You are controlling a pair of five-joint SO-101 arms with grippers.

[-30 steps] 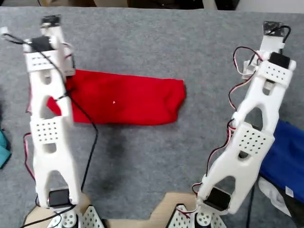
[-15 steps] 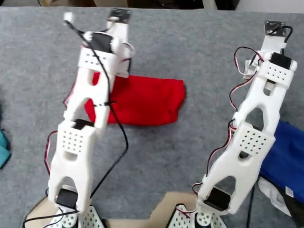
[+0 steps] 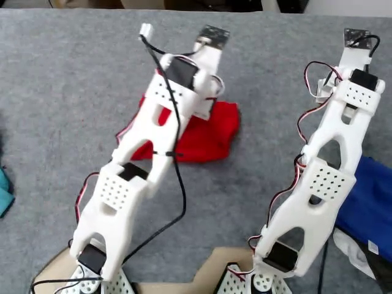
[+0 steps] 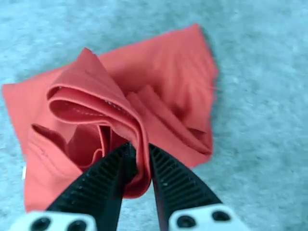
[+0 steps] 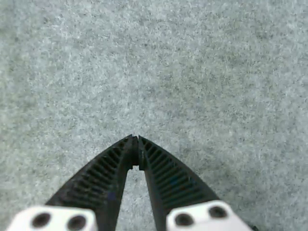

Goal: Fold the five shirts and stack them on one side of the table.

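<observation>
**High view.** The left arm (image 3: 153,135) runs diagonally from its base at the lower left of the frame up toward the upper centre. It is stretched well out, and its wrist end lies over the upper edge of the red shirt (image 3: 214,131). The red shirt sits on the grey table (image 3: 73,86) at centre frame, partly covered by that arm, with its right end and lower edge exposed. The right arm (image 3: 334,159) rises from its base at the lower centre-right to the upper right corner. It is extended over bare table, well apart from the red shirt. A blue shirt (image 3: 375,202) lies at the right edge, just beside the right arm's lower links. A teal cloth (image 3: 3,193) shows at the left edge.

**Left wrist view.** The left hand (image 4: 138,153) is clamped on the red shirt (image 4: 168,82). A doubled fold of red fabric passes between the two black ribbed fingers (image 4: 108,175), which stand close together with only cloth between them. The fabric is bunched and raised in loops just above the fingertips. The rest of the garment lies flat on the table across the upper and left parts of the frame.

**Right wrist view.** The right hand (image 5: 135,147) is closed, its fingertips meeting at lower centre frame. Nothing is held. It points at bare grey table.
</observation>
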